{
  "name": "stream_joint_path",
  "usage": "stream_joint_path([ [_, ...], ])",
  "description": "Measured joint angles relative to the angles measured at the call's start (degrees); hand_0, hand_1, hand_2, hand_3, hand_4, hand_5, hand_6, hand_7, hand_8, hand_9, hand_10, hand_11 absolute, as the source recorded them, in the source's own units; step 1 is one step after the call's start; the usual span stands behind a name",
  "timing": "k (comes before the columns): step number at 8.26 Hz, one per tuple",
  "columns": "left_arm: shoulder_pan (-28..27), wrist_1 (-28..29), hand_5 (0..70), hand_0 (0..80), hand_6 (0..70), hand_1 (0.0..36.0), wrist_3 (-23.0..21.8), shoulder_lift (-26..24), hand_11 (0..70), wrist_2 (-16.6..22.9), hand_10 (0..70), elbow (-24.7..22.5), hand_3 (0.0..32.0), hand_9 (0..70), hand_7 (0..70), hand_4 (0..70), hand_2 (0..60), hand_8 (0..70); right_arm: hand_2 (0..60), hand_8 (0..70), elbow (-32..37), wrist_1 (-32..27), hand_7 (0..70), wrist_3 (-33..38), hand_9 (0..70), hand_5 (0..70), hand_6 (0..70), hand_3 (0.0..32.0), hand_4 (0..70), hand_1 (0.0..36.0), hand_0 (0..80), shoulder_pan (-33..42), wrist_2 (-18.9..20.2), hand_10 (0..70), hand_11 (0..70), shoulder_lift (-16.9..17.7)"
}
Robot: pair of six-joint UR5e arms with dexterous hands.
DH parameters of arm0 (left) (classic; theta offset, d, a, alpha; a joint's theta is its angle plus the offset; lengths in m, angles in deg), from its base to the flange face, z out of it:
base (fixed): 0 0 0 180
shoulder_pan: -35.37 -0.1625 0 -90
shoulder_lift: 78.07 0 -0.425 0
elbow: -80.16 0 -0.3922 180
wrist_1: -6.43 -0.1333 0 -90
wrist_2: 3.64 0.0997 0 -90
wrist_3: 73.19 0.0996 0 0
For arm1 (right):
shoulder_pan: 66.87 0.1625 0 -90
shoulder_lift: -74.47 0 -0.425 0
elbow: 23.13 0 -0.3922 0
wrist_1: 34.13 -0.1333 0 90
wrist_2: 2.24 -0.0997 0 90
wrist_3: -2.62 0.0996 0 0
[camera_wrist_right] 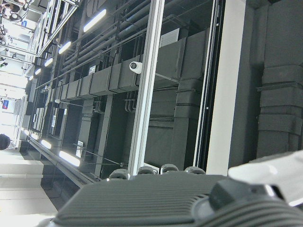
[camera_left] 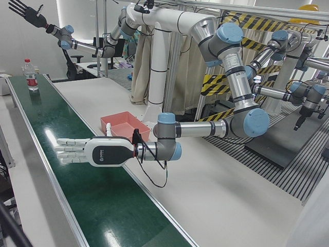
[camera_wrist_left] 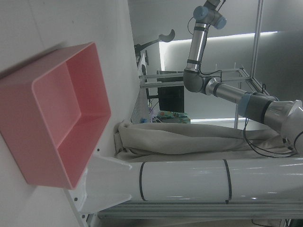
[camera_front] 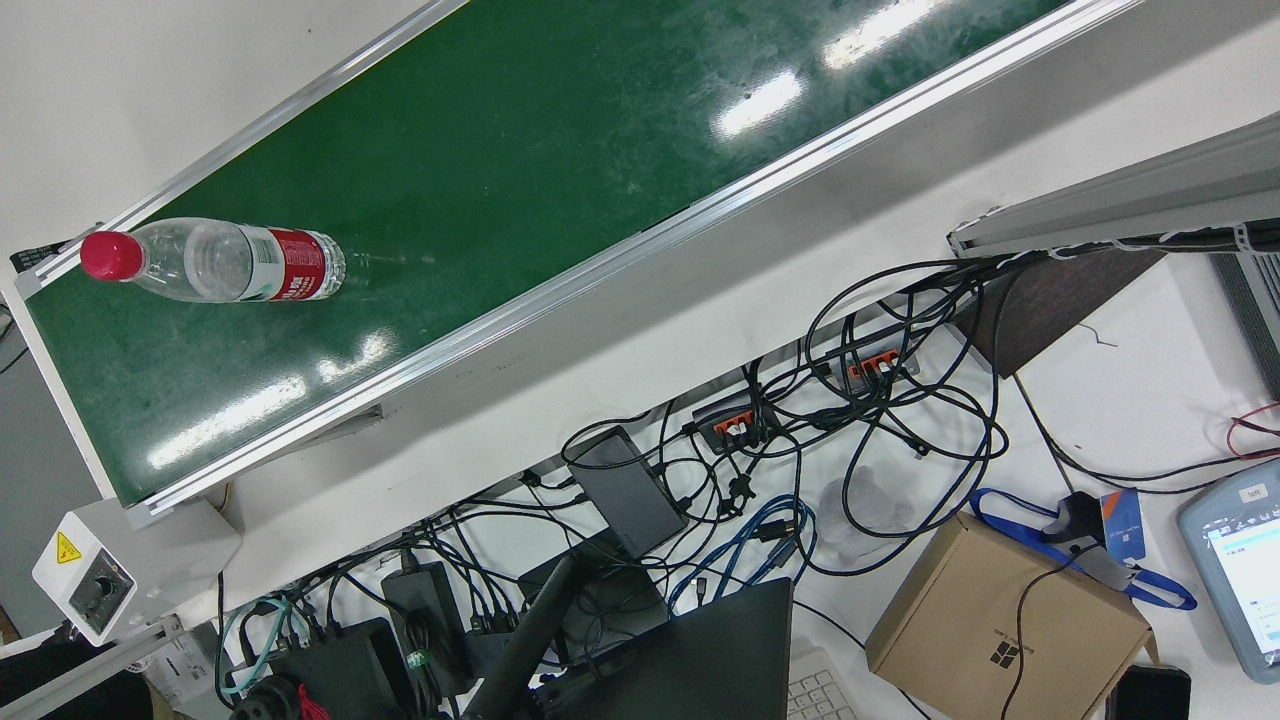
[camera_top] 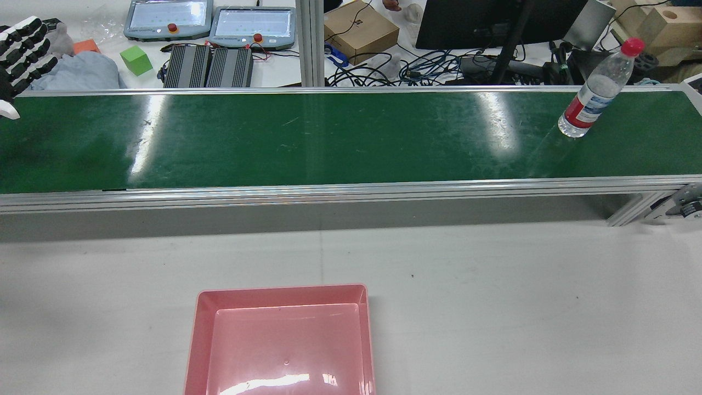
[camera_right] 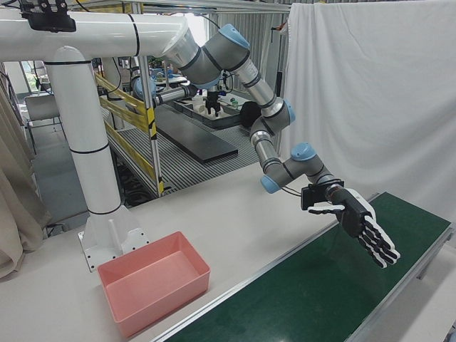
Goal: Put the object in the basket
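The long green belt [camera_top: 329, 137] runs across the upper half of the rear view, from the left edge to the right edge. Below it is the grey table [camera_top: 493, 285]. On this table, at the bottom of the frame and a little left of the middle, stands the pink basket [camera_top: 274, 295], well apart from the belt.

The left hand [camera_left: 85, 151] is in the lower left part of the left-front view. It hangs over the belt with the fingers straight and a little spread, and it holds nothing. In the rear view only a part of this hand shows, at the upper left corner of the frame, over the left end of the belt. In the right-front view the same hand is at the right of the middle, its fingers stretched out and pointing level over the belt.

The right hand [camera_left: 23, 10] is at the upper left corner of the left-front view, raised high above the far end of the belt. Its fingers are wide apart and it has hold of nothing.

The bottle [camera_top: 595, 96] is clear plastic with a red cap and a red label. It stands upright on the belt near the right end, at the upper right of the rear view. So it is at the opposite end of the belt from the left hand, and well apart from the basket too. The right hand is high over that end of the belt and does not touch the bottle.
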State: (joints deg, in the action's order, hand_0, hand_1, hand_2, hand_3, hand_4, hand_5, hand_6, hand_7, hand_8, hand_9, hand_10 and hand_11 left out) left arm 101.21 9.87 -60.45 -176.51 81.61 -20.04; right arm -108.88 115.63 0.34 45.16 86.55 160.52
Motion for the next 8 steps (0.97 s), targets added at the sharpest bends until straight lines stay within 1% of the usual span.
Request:
stream_joint_path([
  [3, 0.06, -0.01, 8.4, 59.9, 1.7, 13.0, 0.00, 0.06, 6.7, 0.00, 3.0, 0.04, 0.0, 0.5, 0.0, 0.1, 0.0, 0.0, 0.0, 0.0, 0.05, 0.00, 0.0, 0.00, 0.0, 0.0, 0.0, 0.0, 0.0, 0.0, 0.0, -0.02, 0.01, 0.0, 0.0, 0.00],
  [7, 0.18, 0.06, 8.1, 59.9, 1.6, 12.5, -0.07, 0.09, 6.5, 0.00, 2.8, 0.01, 0.0, 0.0, 0.0, 0.1, 0.0, 0.0, 0.0, 0.0, -0.02, 0.00, 0.0, 0.00, 0.0, 0.0, 0.0, 0.0, 0.0, 0.0, 0.0, -0.03, 0.01, 0.0, 0.0, 0.00],
  [8, 0.22, 0.10, 7.4, 59.2, 0.8, 11.0, -0.08, 0.09, 5.6, 0.00, 2.3, 0.00, 0.0, 0.1, 0.0, 0.0, 0.0, 0.0, 0.0, 0.0, 0.00, 0.00, 0.0, 0.00, 0.0, 0.0, 0.0, 0.0, 0.0, 0.0, 0.0, -0.02, 0.03, 0.0, 0.0, 0.00],
])
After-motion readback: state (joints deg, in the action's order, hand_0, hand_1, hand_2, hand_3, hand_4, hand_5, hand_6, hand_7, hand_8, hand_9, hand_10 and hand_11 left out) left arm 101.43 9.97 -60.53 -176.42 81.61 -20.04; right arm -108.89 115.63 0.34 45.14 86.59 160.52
